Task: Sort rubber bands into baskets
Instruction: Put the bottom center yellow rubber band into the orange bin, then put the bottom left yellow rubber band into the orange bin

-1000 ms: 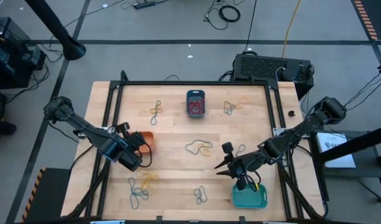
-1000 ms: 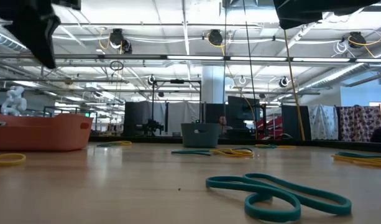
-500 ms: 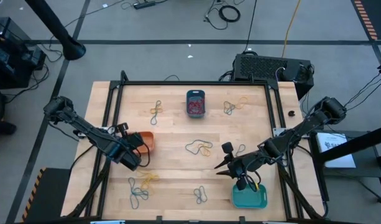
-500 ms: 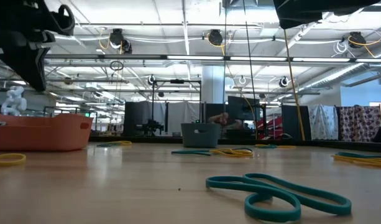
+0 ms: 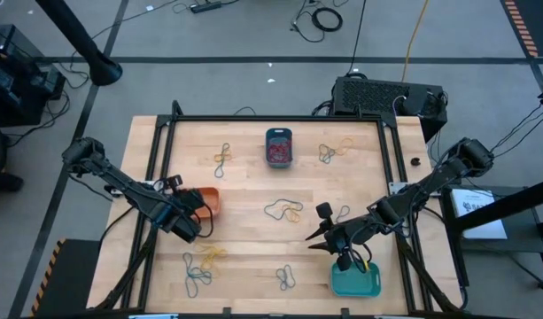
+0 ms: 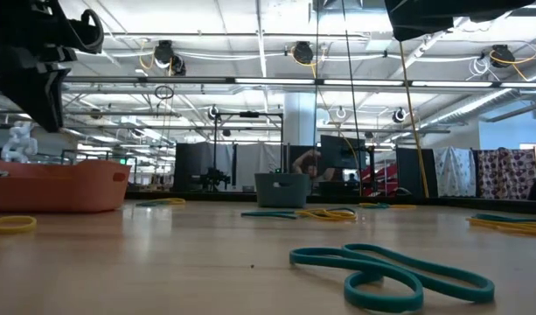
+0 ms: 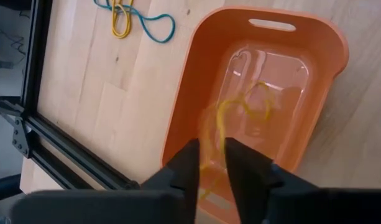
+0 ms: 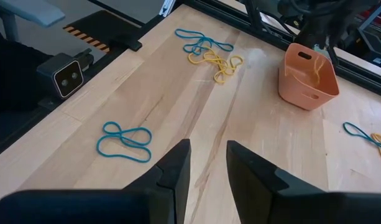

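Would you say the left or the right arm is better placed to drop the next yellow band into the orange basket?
Left. The left gripper hangs directly over the orange basket, letting a yellow rubber band drop into it; the right gripper is beside the turquoise basket.

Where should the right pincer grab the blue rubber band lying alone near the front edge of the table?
Probably from straight above, pinching the narrow waist of the blue rubber band, where its strands cross. It lies flat on the table, so a side approach finds nothing to grip. The right pincer hovers close by, open.
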`<state>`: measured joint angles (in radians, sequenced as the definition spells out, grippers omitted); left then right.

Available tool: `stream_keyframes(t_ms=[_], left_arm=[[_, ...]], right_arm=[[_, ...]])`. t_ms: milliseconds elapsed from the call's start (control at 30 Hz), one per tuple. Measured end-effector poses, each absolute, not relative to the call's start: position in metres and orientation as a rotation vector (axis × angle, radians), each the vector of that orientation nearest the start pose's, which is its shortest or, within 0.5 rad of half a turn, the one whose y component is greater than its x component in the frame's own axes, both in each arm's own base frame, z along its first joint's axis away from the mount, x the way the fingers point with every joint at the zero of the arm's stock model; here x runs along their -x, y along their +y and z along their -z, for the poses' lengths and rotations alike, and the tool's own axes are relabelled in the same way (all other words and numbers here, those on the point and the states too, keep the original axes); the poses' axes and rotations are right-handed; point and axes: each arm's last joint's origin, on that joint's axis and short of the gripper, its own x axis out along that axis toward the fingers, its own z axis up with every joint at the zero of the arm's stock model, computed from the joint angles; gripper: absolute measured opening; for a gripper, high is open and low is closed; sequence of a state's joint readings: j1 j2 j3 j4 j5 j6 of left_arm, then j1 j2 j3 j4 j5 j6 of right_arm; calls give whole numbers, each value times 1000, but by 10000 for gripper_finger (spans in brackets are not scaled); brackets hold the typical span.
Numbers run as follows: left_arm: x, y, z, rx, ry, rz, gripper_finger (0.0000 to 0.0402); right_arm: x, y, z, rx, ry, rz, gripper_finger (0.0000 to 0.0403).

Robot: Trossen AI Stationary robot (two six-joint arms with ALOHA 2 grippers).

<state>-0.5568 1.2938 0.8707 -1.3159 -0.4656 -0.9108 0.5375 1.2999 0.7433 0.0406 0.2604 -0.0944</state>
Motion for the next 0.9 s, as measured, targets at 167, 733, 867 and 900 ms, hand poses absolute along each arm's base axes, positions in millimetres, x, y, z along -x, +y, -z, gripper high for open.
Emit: stream_keyframes(t_ms=[167,733,867,900], left_arm=[[-160,-84,-220,-88,1342,-596,136],[-226,-156,-253,222,940,173,146],[-228,-166,-229,137,1056,150,146],[-229,-168,-221,122,1093,131,146]], right_arm=[[-238,133,-232,293,465,-294,97],[-238,133,-232,279,466,-291,97],[-238,133,-232,268,470,-288,97],[-238,133,-232,268,471,-288,97]])
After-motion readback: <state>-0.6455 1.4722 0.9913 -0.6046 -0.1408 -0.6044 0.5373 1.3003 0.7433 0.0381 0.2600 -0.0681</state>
